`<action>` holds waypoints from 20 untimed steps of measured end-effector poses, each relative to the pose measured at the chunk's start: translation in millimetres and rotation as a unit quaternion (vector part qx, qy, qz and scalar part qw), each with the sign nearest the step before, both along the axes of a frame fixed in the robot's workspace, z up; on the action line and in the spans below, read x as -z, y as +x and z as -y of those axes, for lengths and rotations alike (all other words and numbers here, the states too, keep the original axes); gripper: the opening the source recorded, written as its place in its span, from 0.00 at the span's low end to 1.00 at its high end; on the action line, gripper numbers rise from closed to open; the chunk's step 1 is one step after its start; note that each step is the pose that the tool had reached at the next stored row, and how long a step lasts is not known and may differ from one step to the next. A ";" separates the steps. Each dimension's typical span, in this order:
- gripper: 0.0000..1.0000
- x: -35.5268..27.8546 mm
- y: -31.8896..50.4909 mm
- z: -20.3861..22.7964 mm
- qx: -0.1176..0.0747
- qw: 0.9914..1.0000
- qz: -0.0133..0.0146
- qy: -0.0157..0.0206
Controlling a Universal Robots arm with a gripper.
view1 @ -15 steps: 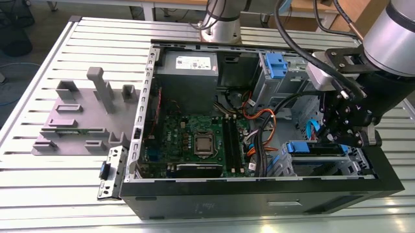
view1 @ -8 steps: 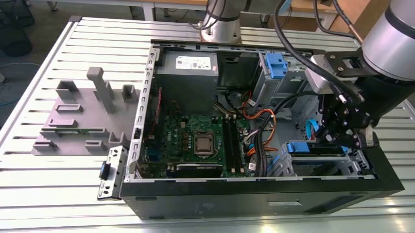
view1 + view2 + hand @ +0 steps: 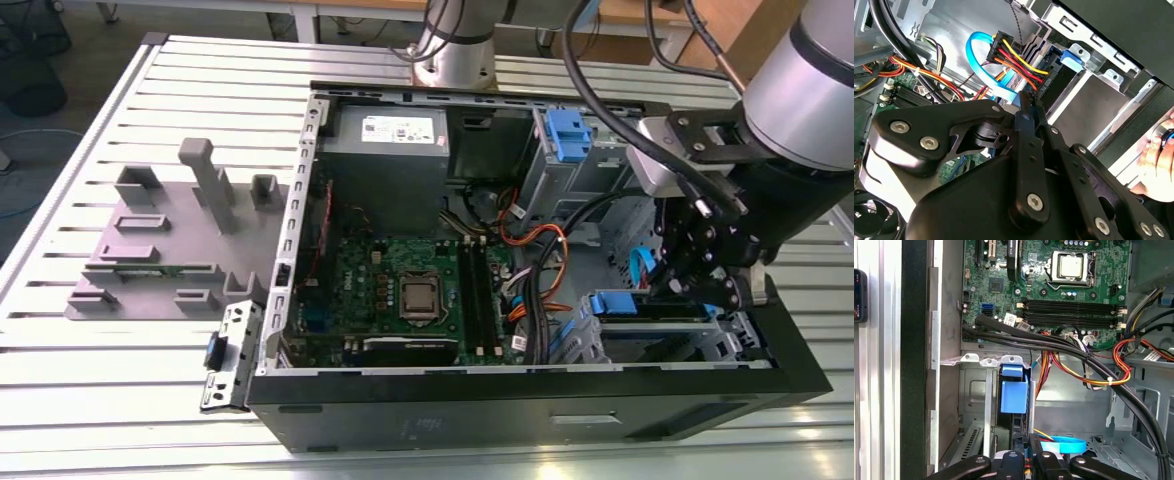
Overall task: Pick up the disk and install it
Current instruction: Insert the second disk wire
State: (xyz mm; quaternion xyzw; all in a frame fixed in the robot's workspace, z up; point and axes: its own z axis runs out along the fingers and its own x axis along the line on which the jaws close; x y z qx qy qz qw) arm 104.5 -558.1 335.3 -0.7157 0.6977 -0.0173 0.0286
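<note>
Down inside the open case (image 3: 534, 385), at the exterior view's right: gripper (image 3: 705, 285). Jaws shut tight, maybe on the disk's edge, hard to tell. Disk (image 3: 650, 306), blue frame, sitting in the drive bay (image 3: 979, 405) near the case front, beside the wires (image 3: 1079, 372).

A robot arm (image 3: 814, 90) reaches down from the exterior view's upper right, wrist bent downward. Its black pincer (image 3: 714, 285) hangs low at the exterior view's right, fingers drawn close together. A person's hand (image 3: 1159, 155) appears in the second wrist view.
</note>
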 end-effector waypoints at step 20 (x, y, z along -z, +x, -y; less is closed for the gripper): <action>0.16 -0.4 0.0 1.9 0.000 1.000 0.001 0.000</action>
